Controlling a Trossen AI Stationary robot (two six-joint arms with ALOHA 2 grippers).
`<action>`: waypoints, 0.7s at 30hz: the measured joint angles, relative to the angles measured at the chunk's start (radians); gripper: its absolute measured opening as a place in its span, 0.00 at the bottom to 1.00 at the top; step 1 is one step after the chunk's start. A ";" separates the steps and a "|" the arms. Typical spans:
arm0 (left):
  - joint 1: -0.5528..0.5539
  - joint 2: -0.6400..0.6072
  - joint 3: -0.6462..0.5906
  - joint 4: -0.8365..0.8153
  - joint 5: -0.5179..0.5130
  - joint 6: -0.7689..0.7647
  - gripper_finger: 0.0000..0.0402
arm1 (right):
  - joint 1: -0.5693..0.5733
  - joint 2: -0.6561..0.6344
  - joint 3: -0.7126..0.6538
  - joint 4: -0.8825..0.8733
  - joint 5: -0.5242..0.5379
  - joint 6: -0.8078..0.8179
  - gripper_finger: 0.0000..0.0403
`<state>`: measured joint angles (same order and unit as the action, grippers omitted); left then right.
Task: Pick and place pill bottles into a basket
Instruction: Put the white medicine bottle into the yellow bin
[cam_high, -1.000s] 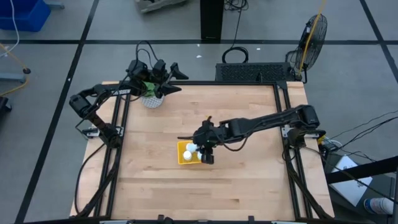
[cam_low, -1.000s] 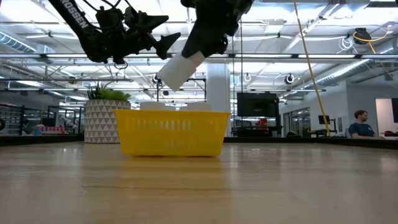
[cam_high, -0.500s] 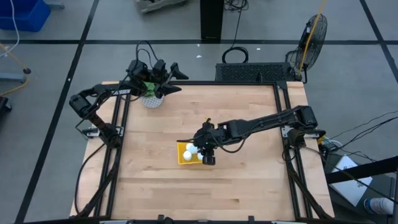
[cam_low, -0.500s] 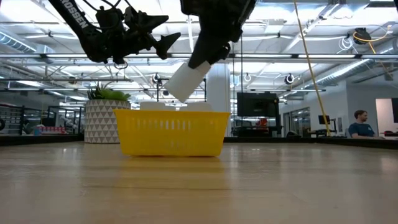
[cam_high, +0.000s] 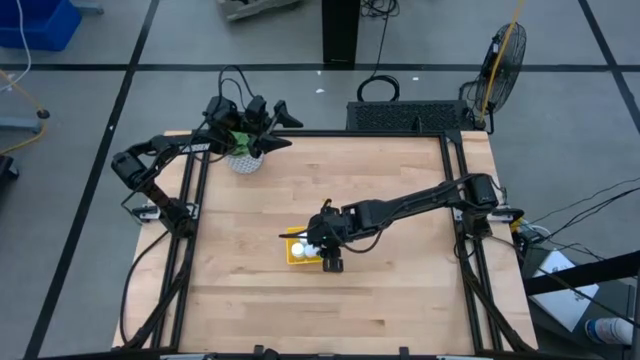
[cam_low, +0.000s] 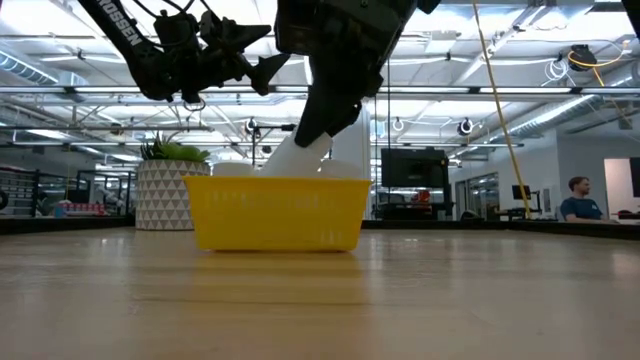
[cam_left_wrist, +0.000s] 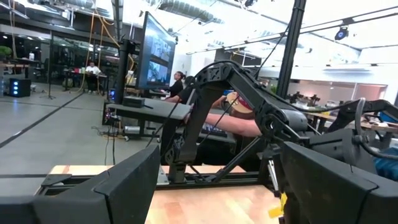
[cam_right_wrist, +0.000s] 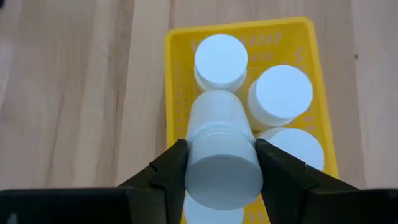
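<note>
A: Now, holding what?
B: 1 pill bottle (cam_right_wrist: 214, 118), squeezed tight by the right gripper (cam_right_wrist: 222, 154), with 1 dark finger on each side.
A: And where?
B: Right over the yellow basket (cam_right_wrist: 177, 37), out on the wood table (cam_high: 400, 170). Tilted, with the low end dipping past the rim in the low view. Probably tipped that way to slide into the free gap.
A: Why only a gap?
B: Packed already with 4 other bottles (cam_right_wrist: 280, 94), caps up, close side by side. Not much room left.
A: Next?
B: Likely down a bit more, then let go. Too soon, and maybe a tumble onto the caps.
A: And the left gripper (cam_high: 284, 128)?
B: Spread wide, holding nothing, parked up by the plant pot (cam_high: 240, 162), well apart from the basket and out of the way.
</note>
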<state>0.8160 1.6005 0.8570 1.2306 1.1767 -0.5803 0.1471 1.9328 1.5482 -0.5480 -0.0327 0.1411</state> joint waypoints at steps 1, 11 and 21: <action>0.000 0.000 0.000 0.000 0.000 0.002 0.85 | 0.000 0.001 0.000 0.000 -0.001 0.001 0.37; 0.000 0.000 0.000 0.000 0.000 0.021 0.85 | -0.001 0.000 0.000 0.009 -0.022 0.003 0.37; 0.000 0.000 0.000 0.000 0.000 0.022 0.85 | -0.004 0.047 0.001 0.032 -0.049 -0.003 0.37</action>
<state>0.8158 1.6005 0.8570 1.2305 1.1763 -0.5587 0.1429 1.9796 1.5490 -0.5161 -0.0816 0.1377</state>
